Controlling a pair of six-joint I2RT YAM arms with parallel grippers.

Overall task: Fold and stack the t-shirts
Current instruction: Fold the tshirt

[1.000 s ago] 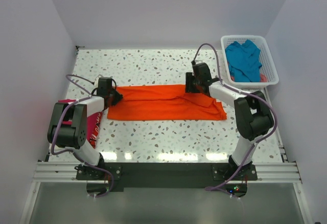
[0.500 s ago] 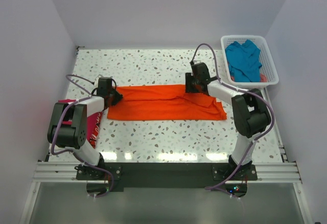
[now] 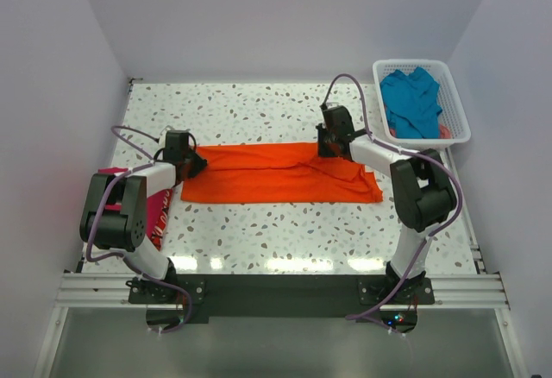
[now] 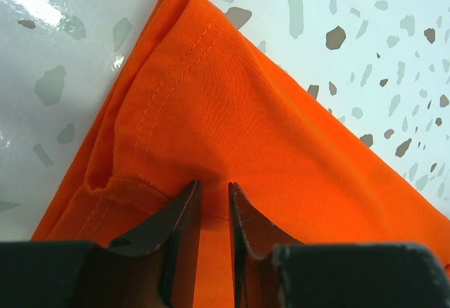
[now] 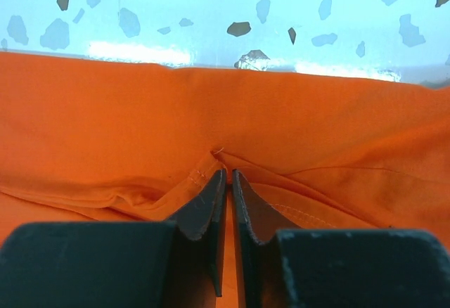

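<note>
Only your right gripper [image 3: 325, 144] has crept slightly. Both grippers are now pinched on the orange t-shirt [image 3: 276, 175], whose long axis runs from beside the basket [image 3: 460, 109] away toward your left gripper [image 3: 199, 164].

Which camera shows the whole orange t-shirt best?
The top external view: the orange t-shirt lies there entire, a long flat band. The left wrist view shows only a stitched corner at the left fingers; the right wrist view shows only a ridge pinched between the right fingers.
</note>
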